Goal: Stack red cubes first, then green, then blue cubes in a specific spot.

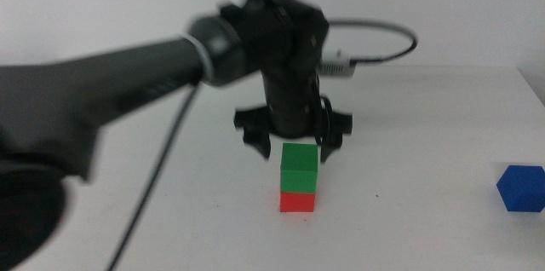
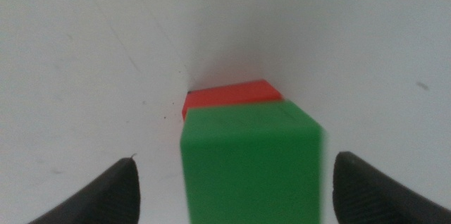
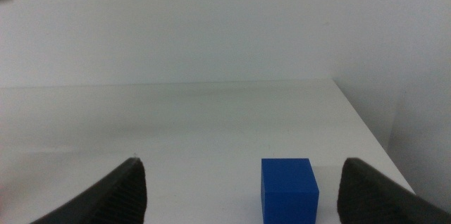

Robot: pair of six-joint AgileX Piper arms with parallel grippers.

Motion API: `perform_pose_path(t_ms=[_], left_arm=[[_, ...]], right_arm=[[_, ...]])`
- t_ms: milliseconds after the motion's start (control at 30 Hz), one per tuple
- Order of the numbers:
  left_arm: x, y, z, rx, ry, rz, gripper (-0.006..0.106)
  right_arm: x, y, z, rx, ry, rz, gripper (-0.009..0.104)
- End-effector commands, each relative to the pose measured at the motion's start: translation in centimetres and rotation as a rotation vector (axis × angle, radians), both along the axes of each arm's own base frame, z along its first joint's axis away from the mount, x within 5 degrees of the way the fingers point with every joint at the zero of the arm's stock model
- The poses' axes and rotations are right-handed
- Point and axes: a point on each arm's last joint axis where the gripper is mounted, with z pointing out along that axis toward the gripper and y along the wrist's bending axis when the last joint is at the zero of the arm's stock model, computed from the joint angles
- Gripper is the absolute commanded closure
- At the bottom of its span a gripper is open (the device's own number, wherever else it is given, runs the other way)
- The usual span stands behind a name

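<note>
Stack: the green cube (image 1: 299, 158) sat on the red cube (image 1: 298, 201) at lower centre of the middle view, on the white surface (image 1: 409, 135).
Left gripper (image 1: 292, 141): hung just behind and above the stack, jaws apart, gripping nothing.
Blue cube (image 1: 520, 188): lay at the right edge, well apart from the stack.
Right gripper (image 3: 239, 196): faced the blue cube, jaws apart.
Step advice: lift the left gripper straight up, clear of the green cube, before the blue is brought over.
Hidden: most of the red cube in the left wrist view; the blue cube's right face was cut off.
</note>
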Motion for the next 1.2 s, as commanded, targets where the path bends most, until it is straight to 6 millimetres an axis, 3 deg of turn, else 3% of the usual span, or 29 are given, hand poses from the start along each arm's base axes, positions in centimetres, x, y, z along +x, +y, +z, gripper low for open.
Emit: perform_pose_path(t_ms=[0,167,300,400,500,600,767,1167], left_arm=[[-1.3,0.9,4.6,-0.052,-0.071,-0.089,0.007],[-5.1,4.0,12.0,-0.125,-0.238,-0.275,0.007],[-11.0,9.0,16.5,-0.177,-0.381,-0.411,0.007],[-15.9,12.4,18.6,-0.276,-0.575,-0.553,0.007],[-20.0,15.7,19.3,-0.336,-0.725,-0.605,0.007],[-23.0,18.1,19.9,-0.389,-0.787,-0.606,0.007],[-24.5,19.1,20.1,-0.407,-0.779,-0.616,0.007],[-24.4,19.0,20.3,-0.417,-0.801,-0.623,0.007]], right_arm=[[0.0,0.0,0.0,-0.015,-0.012,0.003,0.002],[0.0,0.0,0.0,-0.015,-0.012,0.003,0.002],[0.0,0.0,0.0,-0.015,-0.012,0.003,0.002],[0.0,0.0,0.0,-0.015,-0.012,0.003,0.002],[0.0,0.0,0.0,-0.015,-0.012,0.003,0.002],[0.0,0.0,0.0,-0.015,-0.012,0.003,0.002],[0.0,0.0,0.0,-0.015,-0.012,0.003,0.002],[0.0,0.0,0.0,-0.015,-0.012,0.003,0.002]])
